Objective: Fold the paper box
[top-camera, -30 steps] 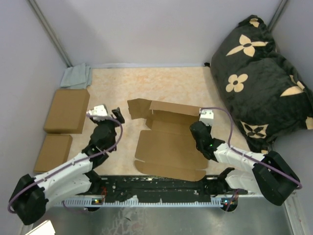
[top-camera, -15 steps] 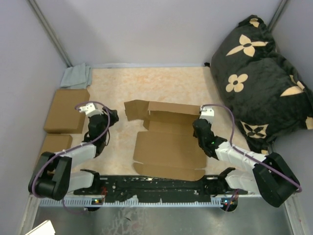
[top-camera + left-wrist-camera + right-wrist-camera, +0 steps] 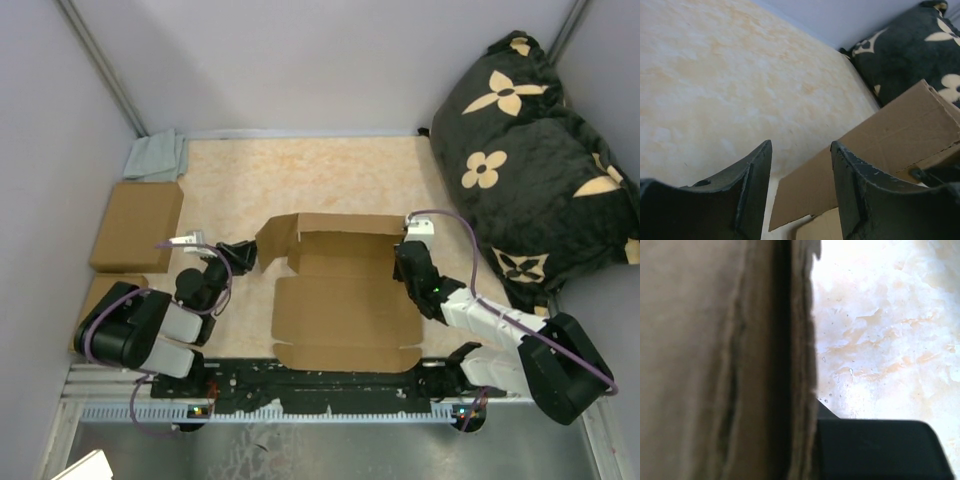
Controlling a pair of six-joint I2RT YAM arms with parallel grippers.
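The paper box, a brown cardboard blank, lies flat at the table's middle with its back wall tilted up. Its left flap sticks out towards my left gripper. That gripper sits low just left of the flap and is open. In the left wrist view the flap shows between and beyond the two dark fingers, with nothing held. My right gripper is at the box's right side wall, shut on the cardboard. In the right wrist view the cardboard stands edge-on against one dark finger; the other finger is hidden.
Two ready-made brown boxes lie along the left wall, with a grey cloth behind them. A black flowered pillow fills the right back corner. Walls close off the left, back and right.
The left arm has folded back towards its base and its gripper has dropped low beside the left flap, jaws narrower. The box's back wall and left flap stand higher.
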